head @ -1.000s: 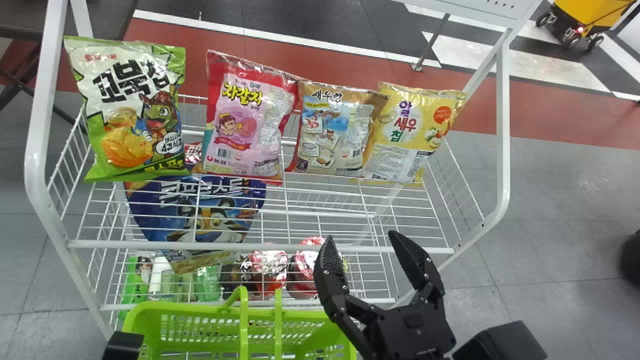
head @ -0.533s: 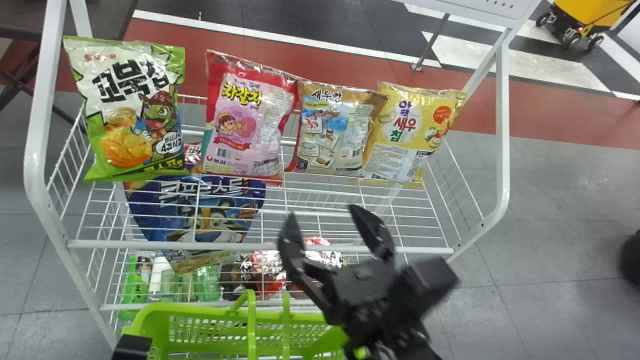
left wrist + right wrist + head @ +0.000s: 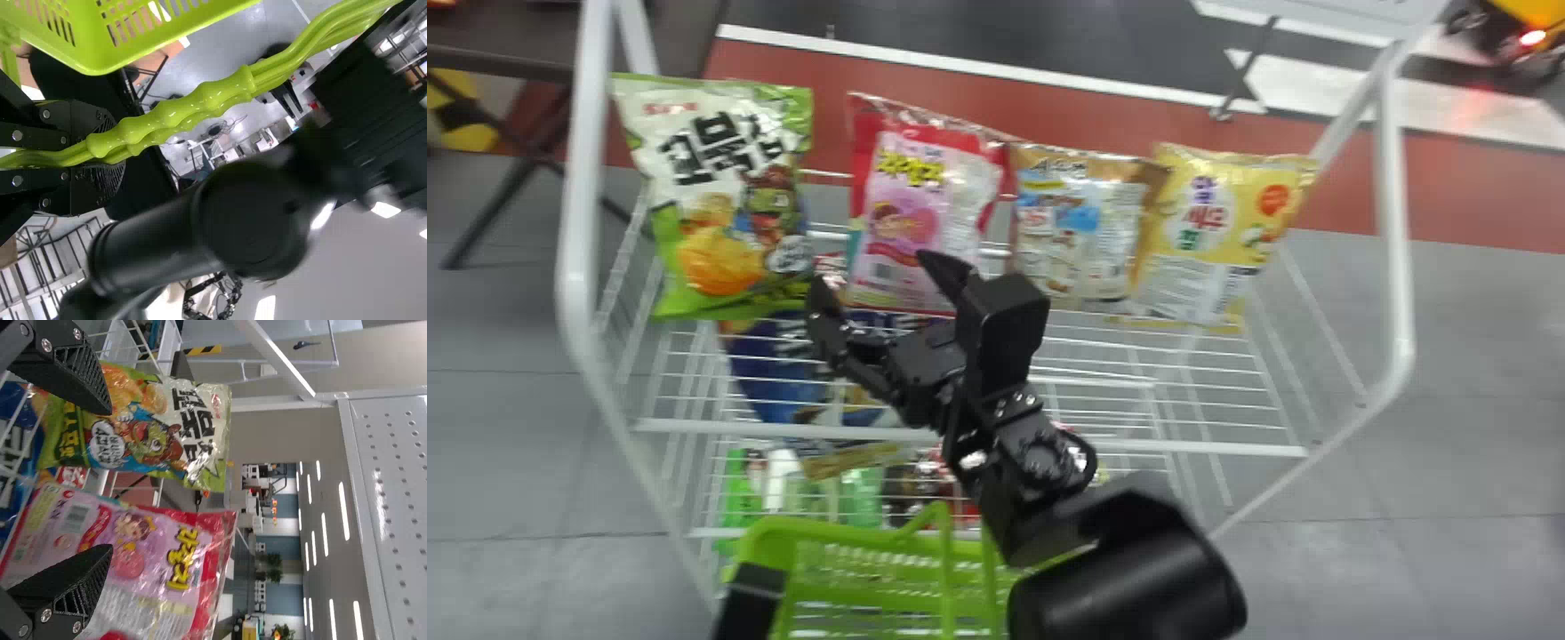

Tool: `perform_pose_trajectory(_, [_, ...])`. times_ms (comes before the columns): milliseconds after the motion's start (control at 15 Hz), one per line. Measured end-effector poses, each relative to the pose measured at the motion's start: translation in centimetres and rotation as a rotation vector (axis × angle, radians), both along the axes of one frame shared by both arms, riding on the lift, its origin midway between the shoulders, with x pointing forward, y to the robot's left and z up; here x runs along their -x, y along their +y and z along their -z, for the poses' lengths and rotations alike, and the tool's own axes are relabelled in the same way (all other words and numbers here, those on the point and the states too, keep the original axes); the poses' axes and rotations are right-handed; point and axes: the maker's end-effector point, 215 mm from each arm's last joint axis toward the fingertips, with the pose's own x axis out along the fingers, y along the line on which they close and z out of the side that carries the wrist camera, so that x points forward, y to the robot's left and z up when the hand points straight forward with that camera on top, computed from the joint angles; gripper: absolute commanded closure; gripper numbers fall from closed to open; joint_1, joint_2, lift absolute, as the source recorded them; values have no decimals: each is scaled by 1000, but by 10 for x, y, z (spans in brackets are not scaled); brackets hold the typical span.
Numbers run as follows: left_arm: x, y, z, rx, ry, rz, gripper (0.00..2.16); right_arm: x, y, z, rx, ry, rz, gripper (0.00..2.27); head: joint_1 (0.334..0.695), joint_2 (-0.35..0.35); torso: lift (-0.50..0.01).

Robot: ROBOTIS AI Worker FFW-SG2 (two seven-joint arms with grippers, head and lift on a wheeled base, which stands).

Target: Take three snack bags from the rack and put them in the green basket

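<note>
Pink snack bag stands in the rack, long axis roughly upright

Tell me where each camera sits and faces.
Head view: on the head, looking forward and down at the white wire rack and black right arm.
Left wrist view: on that wrist, facing the room past the black left gripper, shut on lime-green basket handles.
Right wrist view: on that wrist, facing a green snack bag and a pink snack bag past the open black right gripper.
Head and right wrist views share both bags.
</note>
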Motion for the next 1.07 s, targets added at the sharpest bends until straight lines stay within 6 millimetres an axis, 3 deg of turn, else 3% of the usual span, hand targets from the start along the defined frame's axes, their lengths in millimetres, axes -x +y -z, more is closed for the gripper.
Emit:
perform_pose_trajectory(133, [5, -2, -1, 5, 8, 17, 1693, -24, 21, -1, 18, -3, -39, 97, 695, -109, -12])
perform_pose_trajectory(333, [7, -3, -1, 5, 10, 24, 1693, -52, 32, 1, 1, 16, -77, 97, 695, -79, -12])
perform_pose_trajectory(733, [7, -3, -1, 3, 9, 26, 1693, -85, 48, 0, -20, 67, -181, 157, 695, -48, -12])
perform_pose_trajectory(800, [7, -3, -1, 2, 8, 27, 1693, -88, 49, 2, -20, 86, -190, 286, 695, -46, -12])
perform_pose_trajectory(867, [7, -3, -1, 1, 5, 30, 1693, -88, 51, 7, -21, 115, -210, 596, 695, -44, -12])
perform_pose_trajectory(933, [7, -3, -1, -1, 1, 34, 1693, -85, 55, 12, -22, 145, -244, 1308, 695, -36, -12])
perform_pose_trajectory(1000, [8, -3, -1, -3, -1, 38, 1693, -81, 59, 17, -23, 167, -275, 1835, 695, -30, -12])
perform_pose_trajectory(1067, [8, -3, 0, -4, -2, 40, 1693, -78, 61, 20, -20, 184, -290, 1986, 695, -27, -12])
